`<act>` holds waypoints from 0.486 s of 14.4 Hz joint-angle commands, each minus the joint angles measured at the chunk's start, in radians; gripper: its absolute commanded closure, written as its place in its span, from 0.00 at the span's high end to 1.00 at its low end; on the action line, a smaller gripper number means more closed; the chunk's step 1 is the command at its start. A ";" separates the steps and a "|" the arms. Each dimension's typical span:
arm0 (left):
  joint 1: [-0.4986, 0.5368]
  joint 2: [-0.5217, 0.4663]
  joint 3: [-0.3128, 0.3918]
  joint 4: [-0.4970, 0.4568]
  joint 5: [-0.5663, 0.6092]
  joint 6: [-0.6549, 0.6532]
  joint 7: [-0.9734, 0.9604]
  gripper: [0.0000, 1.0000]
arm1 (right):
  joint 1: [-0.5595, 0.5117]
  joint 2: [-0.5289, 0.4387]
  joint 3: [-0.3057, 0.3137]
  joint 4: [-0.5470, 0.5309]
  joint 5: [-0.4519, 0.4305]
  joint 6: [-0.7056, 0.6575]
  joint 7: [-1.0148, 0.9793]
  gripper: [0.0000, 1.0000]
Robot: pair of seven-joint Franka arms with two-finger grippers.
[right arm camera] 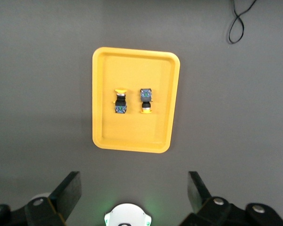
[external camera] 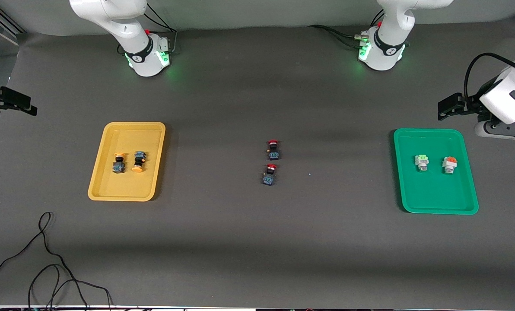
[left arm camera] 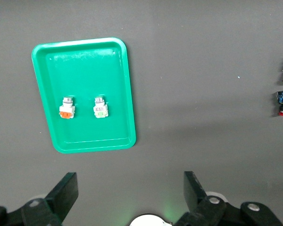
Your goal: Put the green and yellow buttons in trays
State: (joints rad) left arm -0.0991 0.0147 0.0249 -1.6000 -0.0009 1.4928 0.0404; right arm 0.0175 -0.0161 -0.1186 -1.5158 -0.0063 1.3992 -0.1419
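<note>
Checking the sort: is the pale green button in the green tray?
In: the pale green button lies inside the green tray.

High front camera, two overhead wrist cameras

Two red-capped switches (external camera: pixel 273 149) (external camera: pixel 269 174) sit mid-table on the dark grey mat (external camera: pixel 257 242), one just nearer the front camera than the other. A loose black cable (external camera: pixel 46 263) snakes around the near corner at the right arm's end.

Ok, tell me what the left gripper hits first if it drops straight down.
Probably bare table beside the green tray; the left gripper, jaws open, looks offset from it, though depth is unclear.
</note>
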 commanded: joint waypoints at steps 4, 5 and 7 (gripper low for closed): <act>-0.005 -0.001 0.007 0.009 -0.011 0.000 -0.014 1.00 | -0.011 -0.036 0.034 -0.018 -0.012 0.017 0.027 1.00; -0.005 -0.002 0.007 0.009 -0.011 0.000 -0.014 1.00 | -0.011 -0.036 0.034 -0.018 -0.011 0.017 0.027 1.00; -0.005 -0.002 0.007 0.009 -0.011 0.000 -0.014 1.00 | -0.013 -0.036 0.034 -0.017 -0.011 0.017 0.027 1.00</act>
